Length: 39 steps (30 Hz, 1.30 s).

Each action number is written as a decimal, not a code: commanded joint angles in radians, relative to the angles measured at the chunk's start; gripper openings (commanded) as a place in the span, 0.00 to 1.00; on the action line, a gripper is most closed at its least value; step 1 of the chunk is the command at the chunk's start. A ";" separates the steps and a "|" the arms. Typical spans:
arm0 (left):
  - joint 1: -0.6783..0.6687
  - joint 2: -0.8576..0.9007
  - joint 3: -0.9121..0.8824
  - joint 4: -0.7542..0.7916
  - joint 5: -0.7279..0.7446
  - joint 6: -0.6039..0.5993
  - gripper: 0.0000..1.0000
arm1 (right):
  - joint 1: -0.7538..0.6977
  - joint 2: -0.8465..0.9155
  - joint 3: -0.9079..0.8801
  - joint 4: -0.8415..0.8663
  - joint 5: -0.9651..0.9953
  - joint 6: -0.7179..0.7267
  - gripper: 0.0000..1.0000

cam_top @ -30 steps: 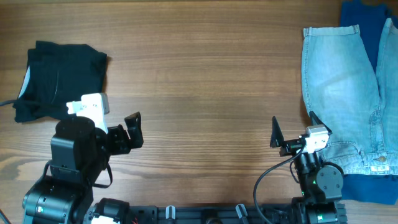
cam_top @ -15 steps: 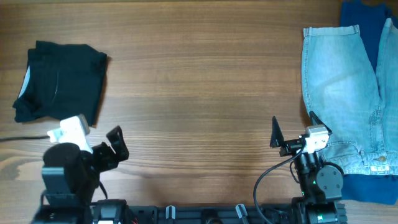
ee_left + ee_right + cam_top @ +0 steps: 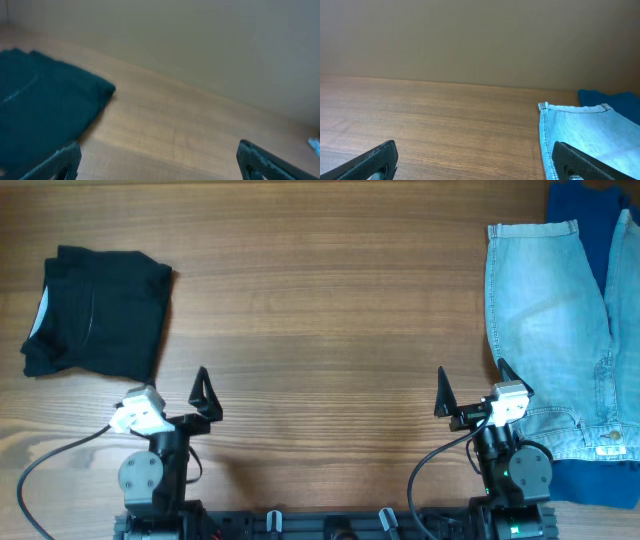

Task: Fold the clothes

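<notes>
The black garment lies folded into a compact rectangle at the far left of the table, with a thin white strip at its left edge. It also shows in the left wrist view, ahead and to the left of the jaws. My left gripper is open and empty, above the table near the front edge and apart from the garment; its jaws frame bare wood. My right gripper is open and empty at the front right, its left jaw over bare wood and its right jaw over the pale blue denim.
A pale blue denim garment lies spread at the right, also in the right wrist view. A bright blue cloth lies under and behind it. The wooden table shows bare wood across the middle.
My left arm has come down partway toward the table. The garment and the right arm have not moved.
</notes>
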 commanded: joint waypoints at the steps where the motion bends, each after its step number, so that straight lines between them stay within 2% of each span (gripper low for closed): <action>1: 0.008 -0.009 -0.084 0.086 0.004 -0.008 1.00 | -0.005 -0.009 -0.001 0.002 -0.012 0.001 1.00; 39: 0.008 -0.006 -0.084 0.088 0.024 -0.009 1.00 | -0.005 -0.008 -0.001 0.002 -0.012 0.002 1.00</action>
